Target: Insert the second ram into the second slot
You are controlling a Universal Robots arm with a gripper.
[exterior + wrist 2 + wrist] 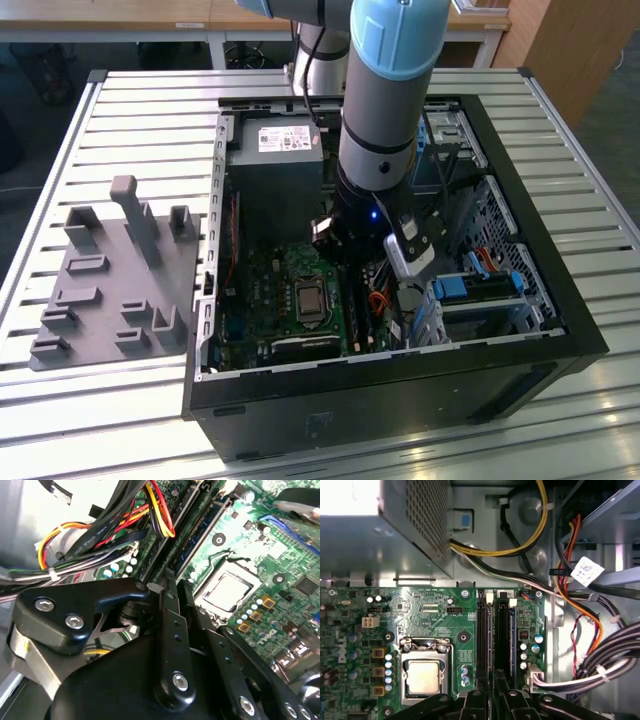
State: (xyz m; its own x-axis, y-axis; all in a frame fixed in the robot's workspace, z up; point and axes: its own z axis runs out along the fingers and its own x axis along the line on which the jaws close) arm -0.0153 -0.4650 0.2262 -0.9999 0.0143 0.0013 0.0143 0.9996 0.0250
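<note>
The table (120, 110) carries an open computer case (560, 330), its motherboard (420, 615) facing up. The arm reaches inside; the end effector (492, 700) sits low over the memory slots (483, 635), fingers pressed together on the second ram (511, 640), which stands in its slot beside the processor socket (424, 675).

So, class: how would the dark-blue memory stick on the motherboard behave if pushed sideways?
The second ram looks thin and long, so probably stiff yet breakable under sideways force. It seems to stand on edge in a slot, so likely won't tip.
</note>
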